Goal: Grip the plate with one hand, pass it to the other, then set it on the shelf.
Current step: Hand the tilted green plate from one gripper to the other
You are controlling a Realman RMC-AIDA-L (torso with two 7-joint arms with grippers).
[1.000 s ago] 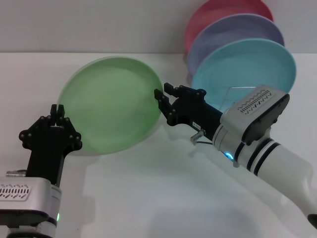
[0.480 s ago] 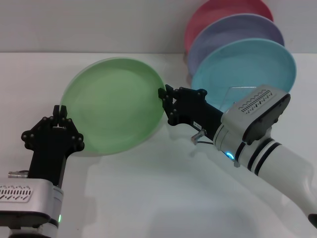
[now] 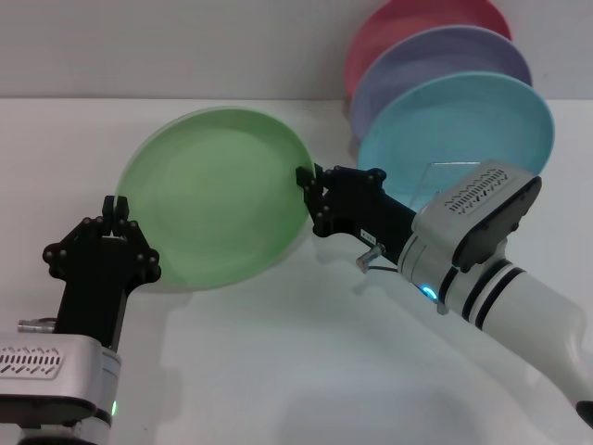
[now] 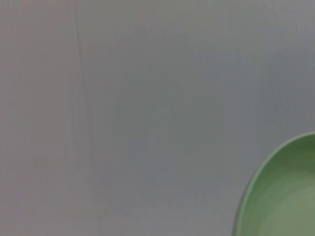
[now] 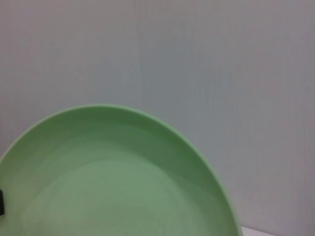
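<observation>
The light green plate (image 3: 218,199) is held tilted above the white table in the head view. My left gripper (image 3: 116,206) is shut on the plate's lower left rim. My right gripper (image 3: 306,178) is shut on the rim at the opposite, right side. The plate's edge shows in the left wrist view (image 4: 280,196), and its inside fills the lower part of the right wrist view (image 5: 113,182). The shelf (image 3: 454,163), a thin wire rack, stands to the right behind my right arm and is mostly hidden by plates and the arm.
A turquoise plate (image 3: 463,120), a lavender plate (image 3: 435,60) and a pink plate (image 3: 417,19) stand upright in the rack at the back right. A grey wall runs behind the white table (image 3: 278,352).
My right gripper, open beside the rim a second ago, has shut on the plate's right edge. The plate and my left gripper have shifted slightly to the right.
</observation>
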